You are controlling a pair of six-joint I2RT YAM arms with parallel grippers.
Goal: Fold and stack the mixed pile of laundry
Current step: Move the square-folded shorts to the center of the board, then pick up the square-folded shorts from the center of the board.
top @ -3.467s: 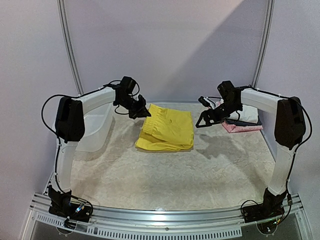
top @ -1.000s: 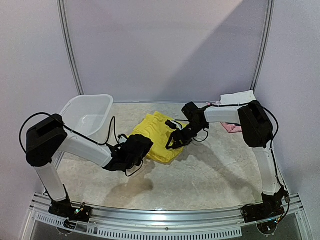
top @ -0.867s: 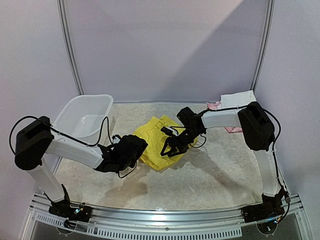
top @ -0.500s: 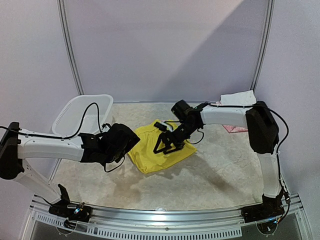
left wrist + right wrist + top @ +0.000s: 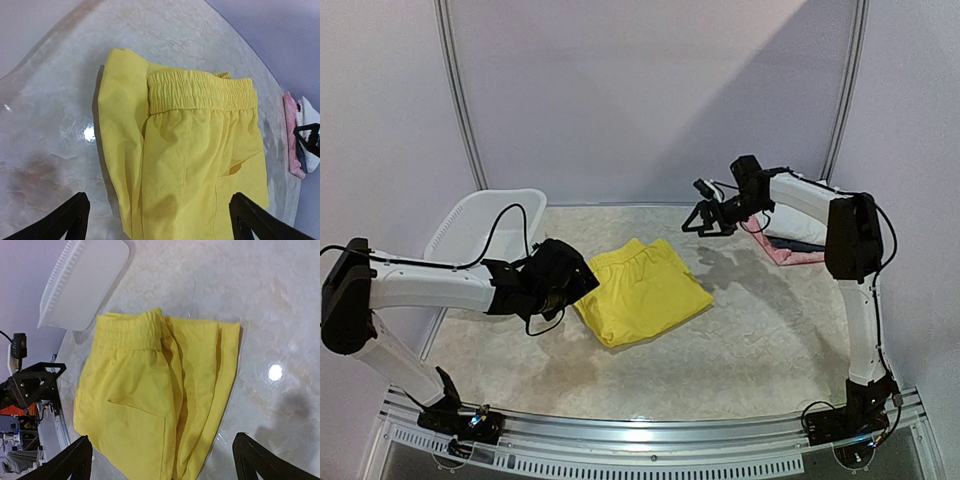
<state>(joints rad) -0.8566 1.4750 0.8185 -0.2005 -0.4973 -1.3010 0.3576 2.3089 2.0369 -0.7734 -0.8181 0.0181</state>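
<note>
A: Where are the yellow shorts (image 5: 642, 292)?

B: Flat on the table (image 5: 770, 345), about the middle, a little to the left. They are folded over on themselves, with the elastic waistband at the far end and a pocket seam showing on top.

A: Is either arm holding them?

B: No. The left gripper (image 5: 580, 284) is just beside their left edge, fingers spread wide with nothing between them. In its wrist view the two black fingertips (image 5: 65, 222) stand at either side of the frame, with the shorts lying below and beyond them, and no cloth is pinched.

A: And the right one?

B: The right gripper (image 5: 704, 219) is raised at the far right, well apart from the shorts. Its jaws are also wide and empty. Its wrist camera looks back across the table at the shorts (image 5: 150, 390).

A: What else is on the table?

B: A white plastic basket (image 5: 485, 232) at the far left, standing upright behind the left arm. At the far right there is a small stack: a white folded cloth (image 5: 810, 232) on top of a pink cloth (image 5: 798, 257), partly hidden by the right arm.

A: Do the shorts touch that stack?

B: No, they lie well apart, with bare table between
</note>
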